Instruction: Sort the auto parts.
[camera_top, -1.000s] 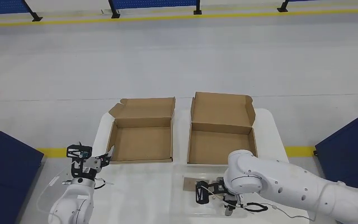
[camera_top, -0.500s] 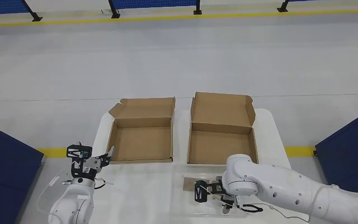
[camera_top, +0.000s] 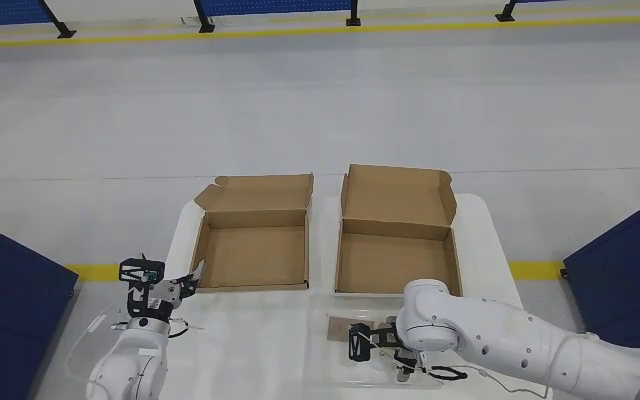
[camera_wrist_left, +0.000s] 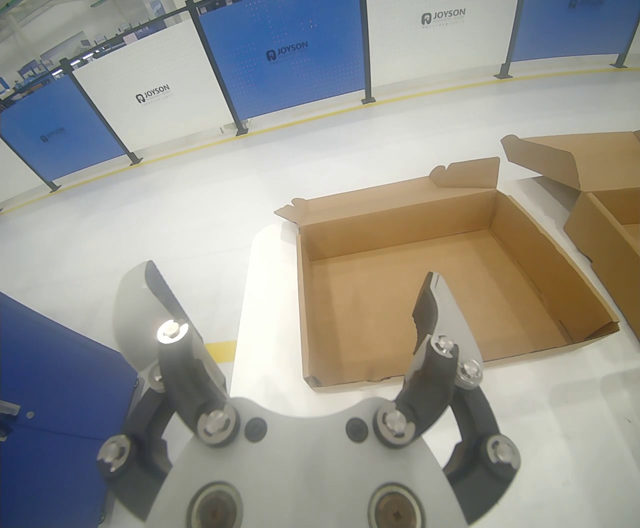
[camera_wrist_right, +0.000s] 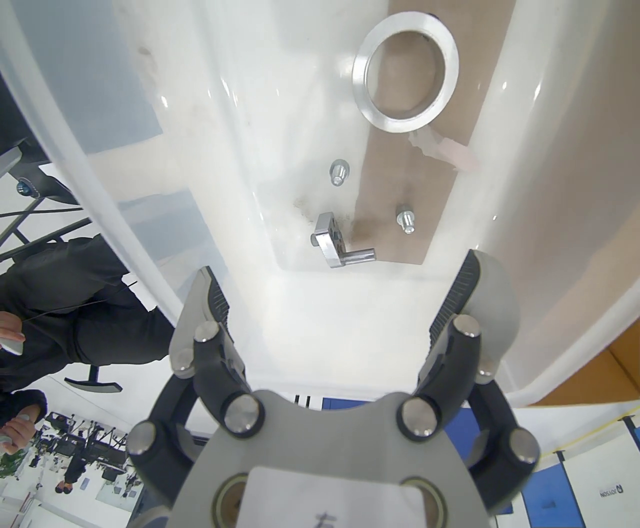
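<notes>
Top view: right pincer (camera_top: 372, 342) low over clear tray (camera_top: 343, 377); left box (camera_top: 255, 258) and right box (camera_top: 397, 262) beyond, bare.
Left wrist: left pincer (camera_wrist_left: 290, 277) spread wide, empty, left box ahead.
Right wrist: right pincer agape, holding nothing; bracket (camera_wrist_right: 332, 245) just ahead between fingers, bolts (camera_wrist_right: 339, 172) and ring (camera_wrist_right: 405, 85) farther.
Step, likely: first pick. Next: drop, close on bracket.

The left arm (camera_top: 125, 365) is drawn in at the near left corner of the surface (camera_top: 260, 320). Its left gripper (camera_wrist_left: 290, 280) points away from the robot, and the fingers (camera_wrist_left: 435, 305) are spread wide with nothing between them. The right arm (camera_top: 500, 340) comes in from the right along the near edge and bends at the elbow. Its right gripper (camera_wrist_right: 340, 272) points straight down, though the arm partly hides it from above, and its ribbed fingers are likewise wide apart and holding nothing.
</notes>
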